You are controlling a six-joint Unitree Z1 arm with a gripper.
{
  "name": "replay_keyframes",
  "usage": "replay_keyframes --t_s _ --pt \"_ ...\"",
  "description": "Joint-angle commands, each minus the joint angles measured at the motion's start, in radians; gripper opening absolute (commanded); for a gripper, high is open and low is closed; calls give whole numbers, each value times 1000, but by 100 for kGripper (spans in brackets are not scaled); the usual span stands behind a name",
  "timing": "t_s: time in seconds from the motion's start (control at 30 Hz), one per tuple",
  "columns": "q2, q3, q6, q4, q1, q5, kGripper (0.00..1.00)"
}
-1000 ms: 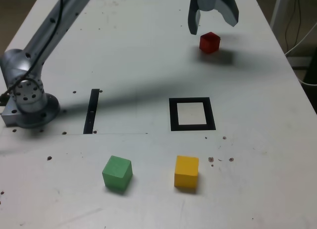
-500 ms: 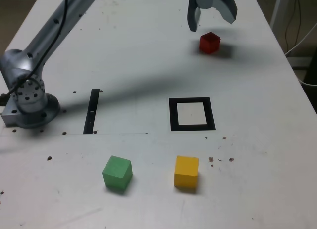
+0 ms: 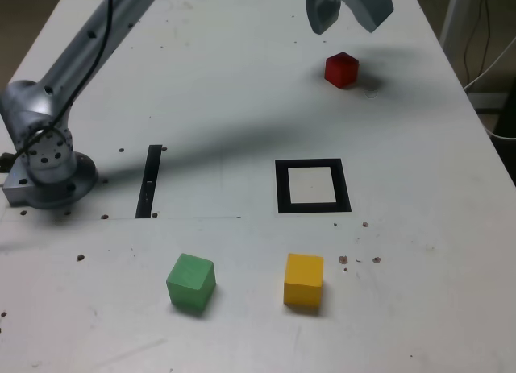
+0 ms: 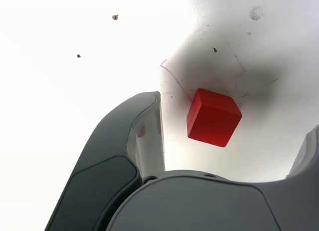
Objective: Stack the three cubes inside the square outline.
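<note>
Claw [image 3: 348,10] hangs spread wide and empty at the far edge of the table [image 3: 242,91]. Red cube [image 3: 341,69] sits on the table just nearer the camera than the claw in the exterior view, not touched. Wrist view: the cube [image 4: 213,117] lies in the gap between the two jaws, turned corner-on to them. Judgement: a straight descent would bracket it. Square outline [image 3: 313,185] stands empty, well apart.

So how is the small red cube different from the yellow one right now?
The small matte red cube sits at the table's far end, right below the robot's open hand; the small matte yellow cube sits near the front edge, far from the hand. Red lies beyond the black square outline, yellow in front. Both look equal in size, resting flat, untouched.
</note>
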Motion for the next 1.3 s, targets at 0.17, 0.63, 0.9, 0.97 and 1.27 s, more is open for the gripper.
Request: replay_keyframes --t_s 0.17,0.63,0.9,0.97,1.27 --pt "21 7 24 6 6 9 99" --pt "39 82 16 -3 -26 36 98" --pt "65 110 -2 -16 -48 43 95" --pt "70 118 -9 -20 -53 45 94" --pt "79 126 -61 -25 -62 74 76"
